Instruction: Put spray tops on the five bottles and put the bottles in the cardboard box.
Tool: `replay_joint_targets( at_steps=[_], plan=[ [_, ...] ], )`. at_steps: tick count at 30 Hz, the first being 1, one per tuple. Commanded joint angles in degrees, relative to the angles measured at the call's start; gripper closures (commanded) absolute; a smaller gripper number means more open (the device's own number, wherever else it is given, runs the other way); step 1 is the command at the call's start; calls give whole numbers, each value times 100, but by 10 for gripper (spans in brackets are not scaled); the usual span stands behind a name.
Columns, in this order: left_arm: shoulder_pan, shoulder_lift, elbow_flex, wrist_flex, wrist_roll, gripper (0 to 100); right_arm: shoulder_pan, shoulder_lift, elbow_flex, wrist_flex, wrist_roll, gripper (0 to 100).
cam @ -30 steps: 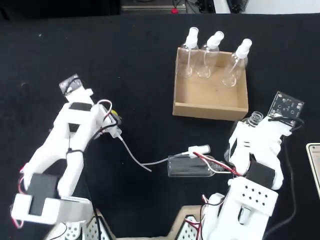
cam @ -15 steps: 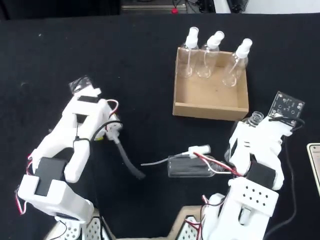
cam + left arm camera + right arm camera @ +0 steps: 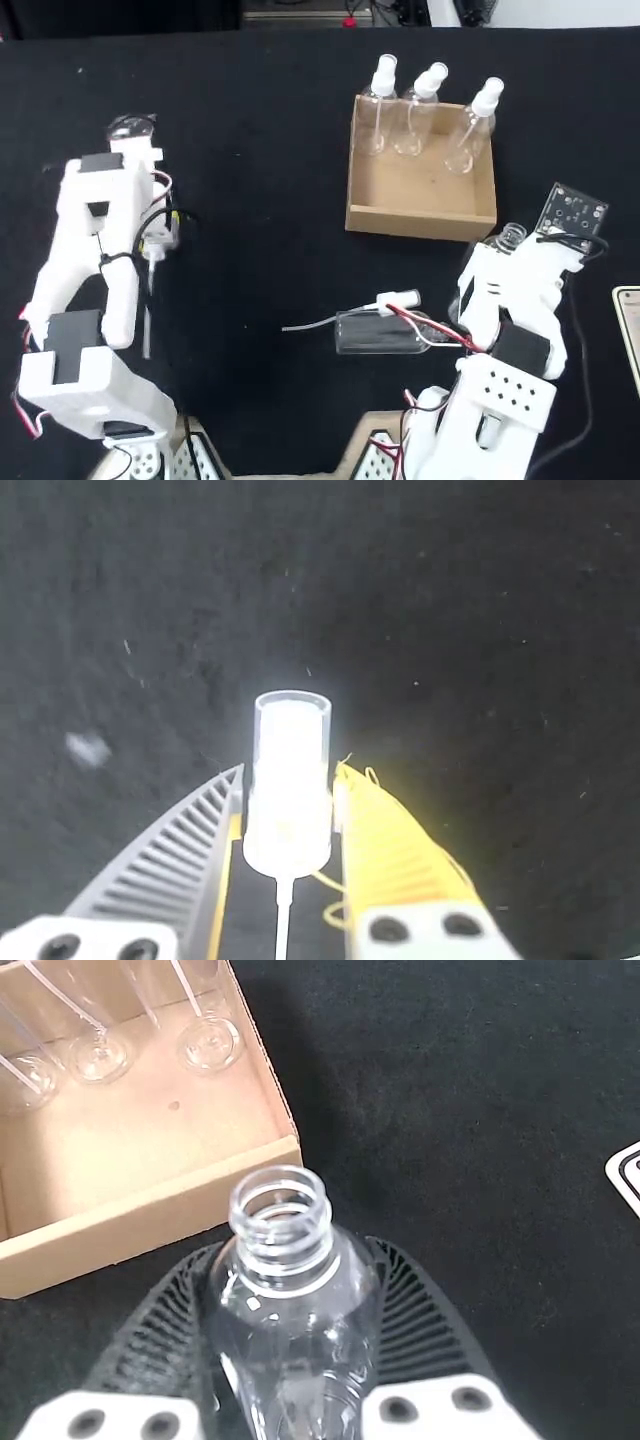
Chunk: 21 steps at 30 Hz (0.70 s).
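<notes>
Left pincer (image 3: 289, 773) grips a spray top (image 3: 289, 800); right pincer (image 3: 295, 1255) grips an open bottle (image 3: 285, 1290).
Left jaws are closed on the top's body, tube trailing back between them. Between the pincers, nearer the right, a flat bottle (image 3: 380, 335) lies touching a loose top (image 3: 398, 298). Right jaws clamp the upright bottle's shoulder; just ahead of them the box (image 3: 420, 217) holds three capped bottles (image 3: 432, 112).

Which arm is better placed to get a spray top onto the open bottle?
Left, likely. The left gripper is shut on a spray top; the right gripper holds the uncapped bottle near the cardboard box.
</notes>
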Motion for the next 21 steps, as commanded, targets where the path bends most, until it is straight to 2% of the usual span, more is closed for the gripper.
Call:
replay_joint_targets(
  at_steps=[1,7,13,18,21],
  plan=[
    [-22,-123,-549,237,-527,939,-158,-145,-40,-132,-53,980],
    [171,-185,-1385,1020,-62,939,-941,-145,-145,-132,-18,981],
    [163,-1204,-1684,1301,97,939,-2259,-145,-505,123,-9,981],
    [171,-2488,-1411,958,97,939,-3727,-145,-708,-158,-9,980],
    [233,-3138,-1288,598,440,939,-4607,-145,-690,-712,-18,982]
  ],
)
